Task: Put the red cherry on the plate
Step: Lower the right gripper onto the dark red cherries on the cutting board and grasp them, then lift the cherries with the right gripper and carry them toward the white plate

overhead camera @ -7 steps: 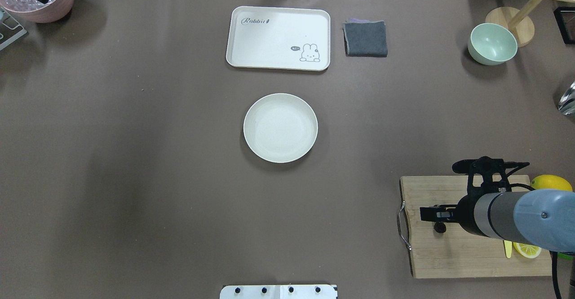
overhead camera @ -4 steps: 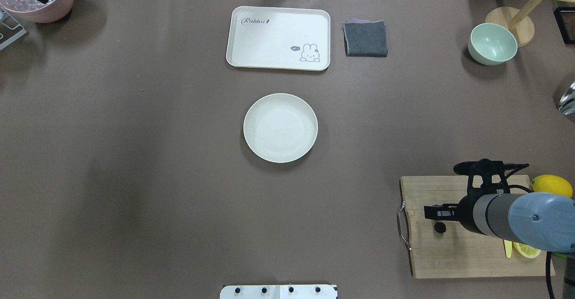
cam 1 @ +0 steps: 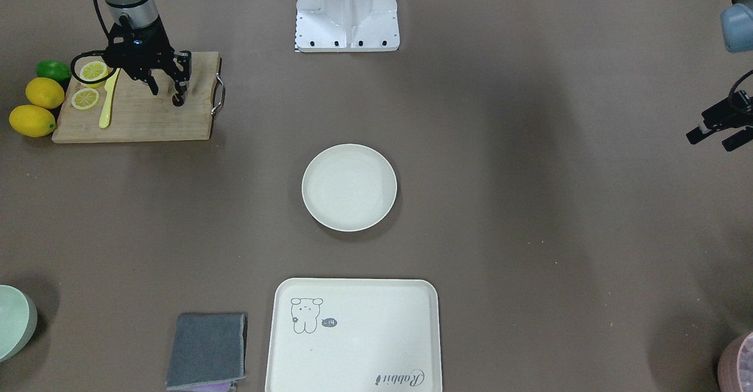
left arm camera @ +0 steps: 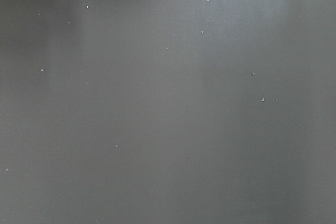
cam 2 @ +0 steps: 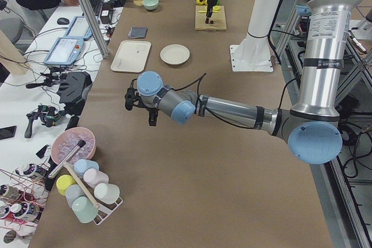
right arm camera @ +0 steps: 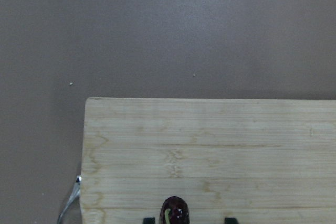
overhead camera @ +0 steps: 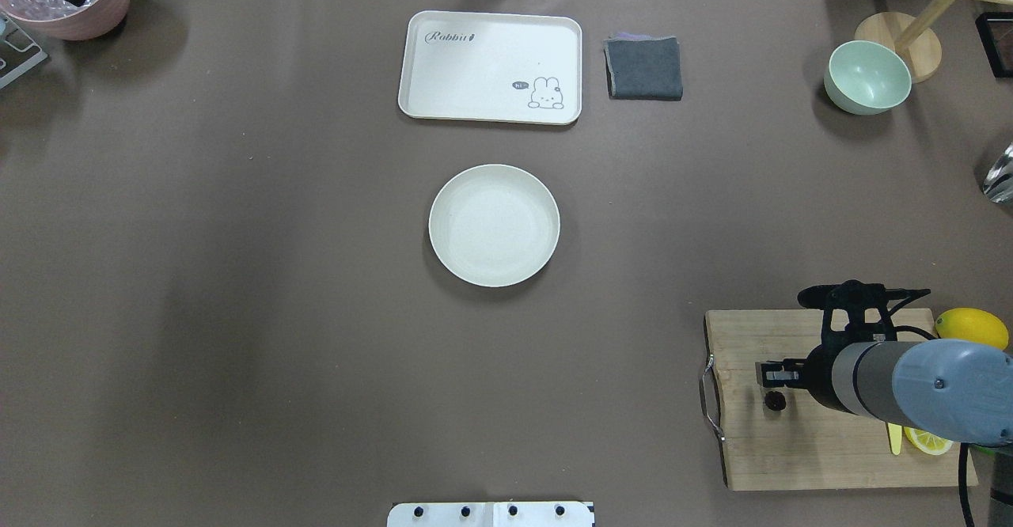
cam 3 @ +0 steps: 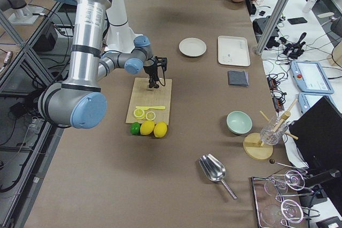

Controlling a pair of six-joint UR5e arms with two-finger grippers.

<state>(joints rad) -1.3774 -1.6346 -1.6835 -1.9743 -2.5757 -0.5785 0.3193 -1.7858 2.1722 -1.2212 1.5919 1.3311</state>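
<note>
The red cherry point(right arm camera: 175, 211), tiny and dark maroon, lies on the wooden cutting board point(right arm camera: 210, 145) near its handle end. It also shows as a dark dot, the cherry point(overhead camera: 775, 401), in the overhead view. My right gripper point(right arm camera: 189, 219) hangs open just over it, one fingertip on each side, the cherry nearer the left one. The front view shows this right gripper point(cam 1: 166, 90) pointing down at the cherry point(cam 1: 177, 100). The cream-white plate point(overhead camera: 495, 225) sits bare at the table's middle, far from the board. My left gripper point(cam 1: 715, 134) hovers open over bare table at the far side.
On and beside the cutting board point(overhead camera: 823, 448) are lemon slices point(cam 1: 94, 71), a yellow knife point(cam 1: 106, 109) and whole lemons point(cam 1: 35, 120). A rabbit tray point(overhead camera: 491, 66), grey cloth point(overhead camera: 644, 68) and green bowl point(overhead camera: 867, 77) line the far edge.
My right gripper has drawn back a little toward the cherry and come lower over it. The cherry, the plate and the left arm have not moved.
</note>
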